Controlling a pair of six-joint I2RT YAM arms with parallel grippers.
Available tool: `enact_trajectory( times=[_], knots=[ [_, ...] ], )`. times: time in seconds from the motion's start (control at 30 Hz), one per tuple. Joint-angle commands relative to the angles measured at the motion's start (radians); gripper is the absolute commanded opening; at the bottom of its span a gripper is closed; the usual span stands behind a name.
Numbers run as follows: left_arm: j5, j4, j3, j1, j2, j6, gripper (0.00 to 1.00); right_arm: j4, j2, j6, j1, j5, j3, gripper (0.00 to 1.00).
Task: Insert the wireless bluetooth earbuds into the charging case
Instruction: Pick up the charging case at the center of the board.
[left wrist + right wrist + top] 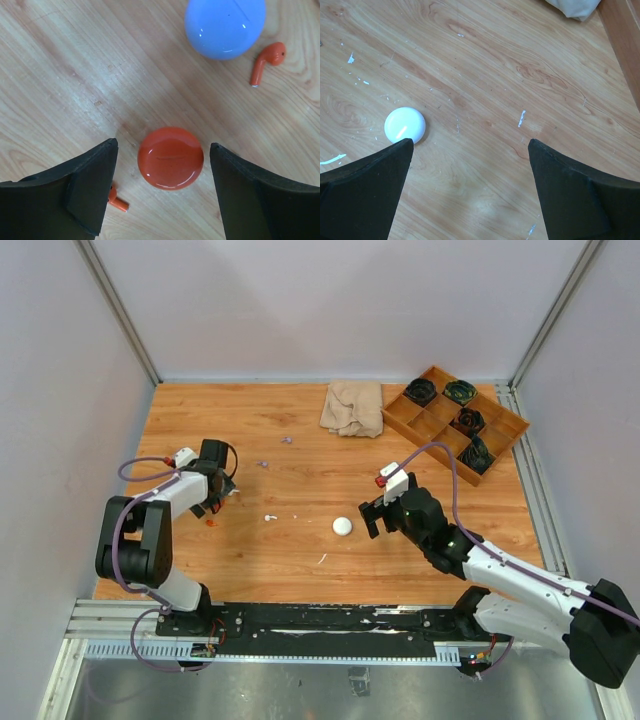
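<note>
In the left wrist view, an orange round charging case lies shut on the wood between the fingers of my left gripper, which is open with a gap on each side of the case. One orange earbud lies beside a pale blue round case. Another orange earbud pokes out from under the left finger. My right gripper is open over bare wood, with a white round case just beyond its left fingertip. A white earbud and pale purple earbuds lie mid-table.
A wooden tray with compartments holding black items stands at the back right. A beige cloth lies next to it. White flecks are scattered on the wood near the white case. Grey walls enclose the table.
</note>
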Motion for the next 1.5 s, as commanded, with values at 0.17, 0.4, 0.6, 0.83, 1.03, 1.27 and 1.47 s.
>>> enact_trajectory(
  times=[0.17,0.4,0.6,0.83,1.03,1.27,1.47],
  knots=[
    [0.034,0.037,0.031,0.017,0.062,-0.018,0.73,0.017,0.011,0.003,-0.009,-0.012,0.019,1.0],
    [0.059,0.031,0.021,0.017,0.038,-0.015,0.61,0.012,-0.002,0.004,-0.009,-0.014,0.018,1.0],
    [0.083,0.038,-0.017,0.016,-0.039,-0.014,0.48,0.016,-0.018,0.015,-0.009,-0.034,0.017,0.99],
    [0.13,0.037,-0.05,-0.009,-0.185,0.003,0.45,0.043,-0.007,0.042,-0.009,-0.095,0.017,0.99],
    [0.145,0.044,-0.05,-0.125,-0.293,-0.016,0.44,0.1,0.026,0.094,-0.01,-0.177,0.019,0.99],
    [0.159,0.08,-0.048,-0.289,-0.358,-0.053,0.42,0.211,0.065,0.185,-0.008,-0.304,0.016,0.99],
    [0.146,0.14,-0.044,-0.437,-0.381,-0.107,0.41,0.376,0.121,0.28,-0.009,-0.388,0.007,0.96]
  ],
)
